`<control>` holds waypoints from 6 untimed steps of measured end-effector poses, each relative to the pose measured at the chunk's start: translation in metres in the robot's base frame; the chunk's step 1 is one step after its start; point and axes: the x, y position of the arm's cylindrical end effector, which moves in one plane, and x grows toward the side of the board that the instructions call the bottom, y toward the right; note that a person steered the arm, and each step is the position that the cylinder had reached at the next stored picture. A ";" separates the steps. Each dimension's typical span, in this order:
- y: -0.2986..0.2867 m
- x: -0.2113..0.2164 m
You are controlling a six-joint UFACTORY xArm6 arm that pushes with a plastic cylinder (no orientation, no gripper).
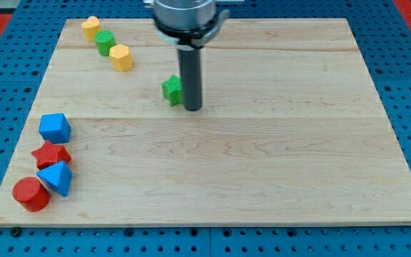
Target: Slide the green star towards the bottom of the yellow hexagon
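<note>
The green star [170,90] lies on the wooden board [262,178], left of centre in the upper half; the rod hides its right side. My tip [193,108] rests against the star's right side. The yellow hexagon [120,57] sits up and to the left of the star, near the view's top left. The star is well apart from the hexagon.
A green cylinder [105,42] and a yellow block [90,27] lie in a diagonal row with the hexagon. At the view's lower left sit a blue cube [54,128], a red star [50,153], a blue triangular block [56,177] and a red cylinder [31,194].
</note>
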 end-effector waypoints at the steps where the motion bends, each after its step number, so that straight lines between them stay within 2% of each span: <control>1: -0.010 -0.011; 3: -0.064 -0.024; 6: -0.081 -0.029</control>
